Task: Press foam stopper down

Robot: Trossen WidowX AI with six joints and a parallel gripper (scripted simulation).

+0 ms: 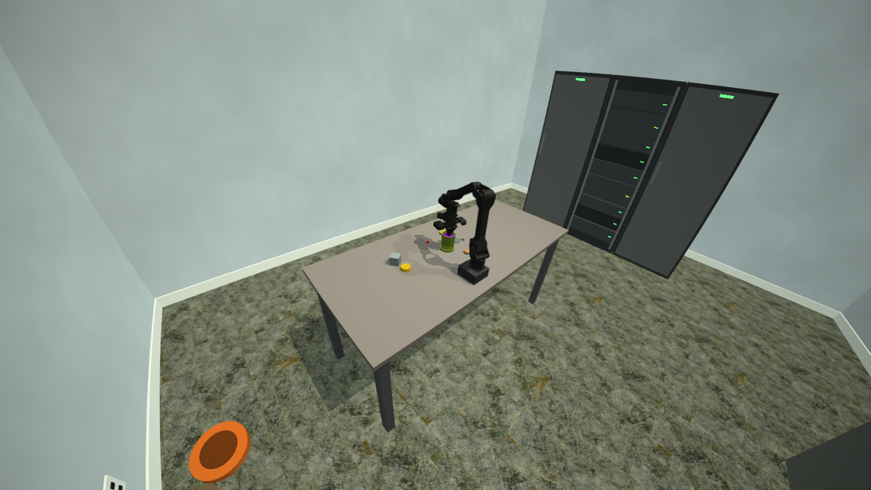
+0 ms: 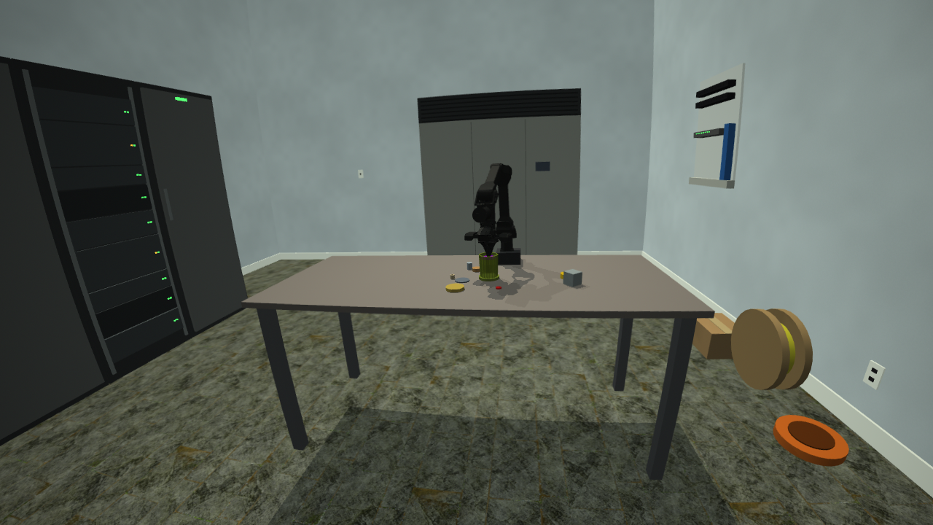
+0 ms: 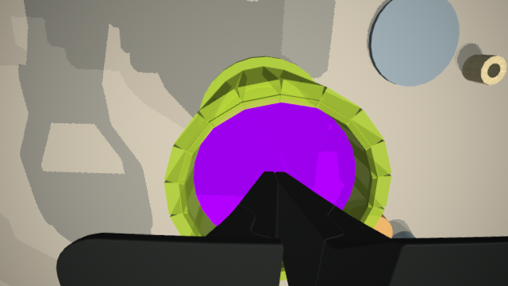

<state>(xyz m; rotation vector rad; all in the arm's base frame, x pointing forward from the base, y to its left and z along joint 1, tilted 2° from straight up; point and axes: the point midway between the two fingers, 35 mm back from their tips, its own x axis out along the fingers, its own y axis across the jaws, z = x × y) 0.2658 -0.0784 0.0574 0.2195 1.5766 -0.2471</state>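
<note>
A lime-green ribbed jar point(image 1: 447, 244) point(image 2: 488, 268) point(image 3: 178, 163) stands upright on the table point(image 1: 365, 304) point(image 2: 365, 287). The purple foam stopper point(image 3: 274, 139) is inside its mouth, and its top lies below the rim; the inner wall shows above it, most on the right side in the wrist view. My black gripper point(image 3: 275, 172) point(image 2: 488, 254) point(image 1: 449, 235) is shut, empty and pointing down, with its tips at the stopper's top near the middle. They look to be touching it. The part of the stopper under the fingers is hidden.
Near the jar lie a blue-grey disc point(image 2: 461, 280) point(image 3: 414, 41), a small tan tube point(image 3: 493, 70) point(image 2: 452, 276), a yellow disc point(image 2: 454, 287), a red piece point(image 2: 498, 287) point(image 1: 427, 241) and an orange piece point(image 3: 383, 227). A grey cube point(image 1: 395, 258) point(image 2: 572, 277) and another yellow disc point(image 1: 405, 267) lie farther off.
</note>
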